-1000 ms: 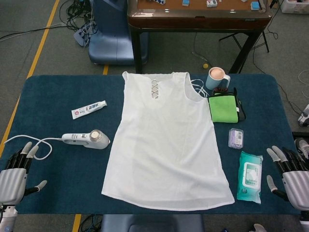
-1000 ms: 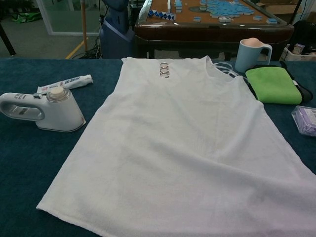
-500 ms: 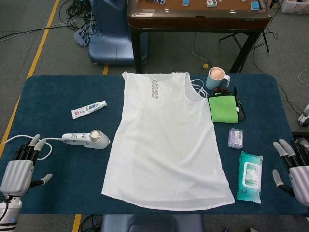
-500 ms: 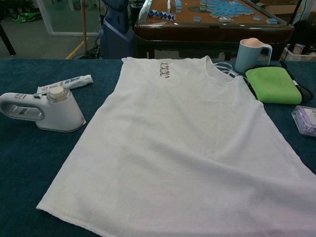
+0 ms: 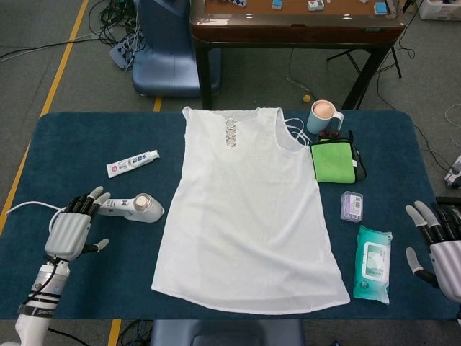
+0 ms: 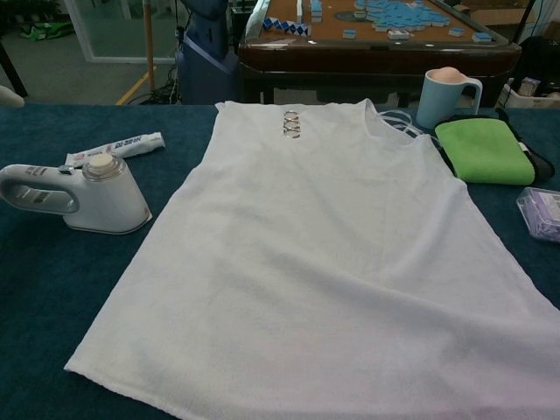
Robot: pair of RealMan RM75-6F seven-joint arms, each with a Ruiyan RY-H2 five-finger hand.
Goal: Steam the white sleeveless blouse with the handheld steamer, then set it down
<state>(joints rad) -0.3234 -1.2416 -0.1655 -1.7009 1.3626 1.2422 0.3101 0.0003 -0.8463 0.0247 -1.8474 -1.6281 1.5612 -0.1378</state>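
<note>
The white sleeveless blouse [image 5: 248,216] lies flat across the middle of the blue table [image 5: 86,144], and it fills most of the chest view [image 6: 324,262]. The white handheld steamer [image 5: 133,207] lies on its side to the blouse's left, also seen close in the chest view [image 6: 83,197], its cord trailing left. My left hand [image 5: 72,229] hovers open just left of the steamer's handle, fingers apart, holding nothing. My right hand [image 5: 441,249] is open at the table's right edge. In the chest view only a fingertip shows at the far left edge.
A toothpaste tube [image 5: 132,163] lies behind the steamer. Right of the blouse are a mug [image 5: 323,115], a green cloth [image 5: 333,161], a small purple box [image 5: 351,205] and a wipes pack [image 5: 373,263]. A wooden table [image 5: 295,21] stands beyond.
My left hand has moved from the front-left corner right toward the steamer's handle. My right hand has shifted slightly right at the table's edge.
</note>
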